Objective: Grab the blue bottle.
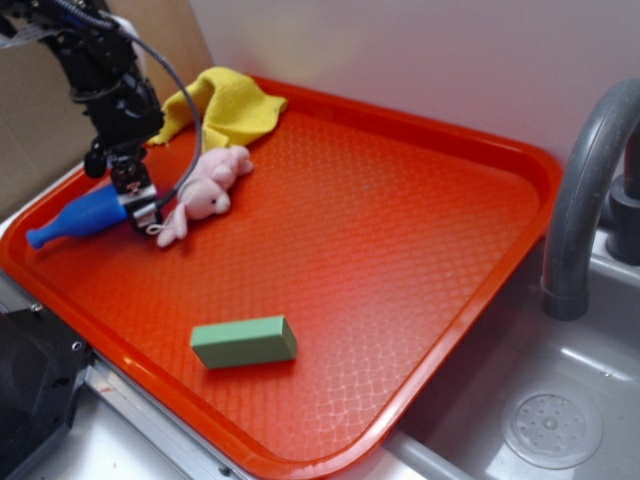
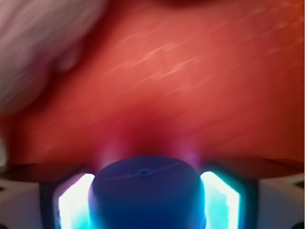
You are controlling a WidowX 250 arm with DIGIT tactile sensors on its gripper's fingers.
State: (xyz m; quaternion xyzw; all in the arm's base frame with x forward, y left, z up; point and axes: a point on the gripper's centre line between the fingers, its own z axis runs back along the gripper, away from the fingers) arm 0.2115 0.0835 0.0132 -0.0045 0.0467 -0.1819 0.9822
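The blue bottle [image 1: 85, 217] lies on its side near the left rim of the red tray [image 1: 400, 250], with its narrow neck pointing left. My gripper [image 1: 140, 205] comes down over the bottle's wide base end. In the wrist view the round blue base of the bottle [image 2: 147, 191] fills the gap in my gripper [image 2: 147, 202]. The pale fingers [image 2: 74, 202] press against both of its sides, so the gripper is shut on the bottle. The neck end is hidden in the wrist view.
A pink plush [image 1: 205, 190] lies right beside the gripper, blurred at the wrist view's upper left [image 2: 28, 52]. A yellow cloth [image 1: 225, 105] sits at the tray's back corner, a green block [image 1: 244, 341] near the front. A grey faucet [image 1: 585, 200] and sink [image 1: 550, 425] stand to the right.
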